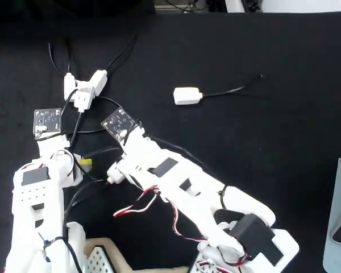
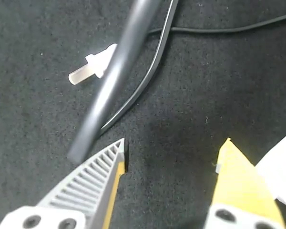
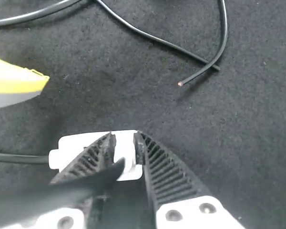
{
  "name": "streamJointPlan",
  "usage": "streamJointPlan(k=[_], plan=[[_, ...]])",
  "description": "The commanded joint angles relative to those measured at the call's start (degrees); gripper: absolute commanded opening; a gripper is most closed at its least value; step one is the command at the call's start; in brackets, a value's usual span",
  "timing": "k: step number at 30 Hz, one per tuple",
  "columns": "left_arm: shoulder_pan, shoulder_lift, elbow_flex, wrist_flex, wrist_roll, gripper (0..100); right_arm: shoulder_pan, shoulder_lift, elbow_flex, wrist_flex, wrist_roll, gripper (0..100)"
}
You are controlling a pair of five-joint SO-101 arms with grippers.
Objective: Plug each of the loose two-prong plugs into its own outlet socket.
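Closest to the lens in the right wrist view: dark ribbed fingers [image 3: 157, 164] of the right pincer [image 3: 123, 135], pinched narrow on a white plug [image 3: 71, 144]. Plug body squeezed between both fingertips, one end poking out past one finger, black cord [image 3: 14, 158] leaving that end. Impossible to tell whether resting on the black desk [image 3: 257, 143] or raised off it. Near the plug but apart from it, left pincer's yellow fingertip [image 3: 16, 85]. Farther off, cut end of a thin black cable [image 3: 212, 69], touching nothing.

Left wrist view next. Left pincer [image 2: 174, 141] spread wide, gripping nothing: pale ribbed finger [image 2: 97, 179] on one side, yellow finger [image 2: 238, 183] on the other, bare desk cloth between. Small pronged plug [image 2: 93, 67] on the desk well ahead of the ribbed finger, outside the gap. Thick dark cable [image 2: 109, 95] slanting close across the lens, hiding part of that plug. Thinner black cables [image 2: 150, 81] on the cloth behind.

High view last. Left arm [image 1: 37, 193] and right arm [image 1: 176, 182] side by side, wrists near each other. Beyond them, bunch of white plugs and sockets [image 1: 82, 90] with black cords; impossible to tell which are mated. Lone plug [image 1: 187, 95] off toward the right arm's side, well apart from both arms, cord trailing away to a free end.
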Motion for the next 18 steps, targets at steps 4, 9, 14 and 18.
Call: streamJointPlan(k=[4,9,14,18], plan=[[-0.1,-1.0,0.0,-1.3,0.3,30,-1.0,1.7,-1.1,1.9,0.4,7.7],[-0.1,-1.0,0.0,-1.3,0.3,31,-1.0,1.6,-0.9,2.0,0.3,19.7],[-0.1,-1.0,0.3,-2.8,0.3,31,-1.0,-0.6,-0.9,2.1,0.5,19.6],[-0.1,-1.0,1.3,-4.3,0.3,31,-1.0,-9.5,0.0,6.6,0.3,19.1]])
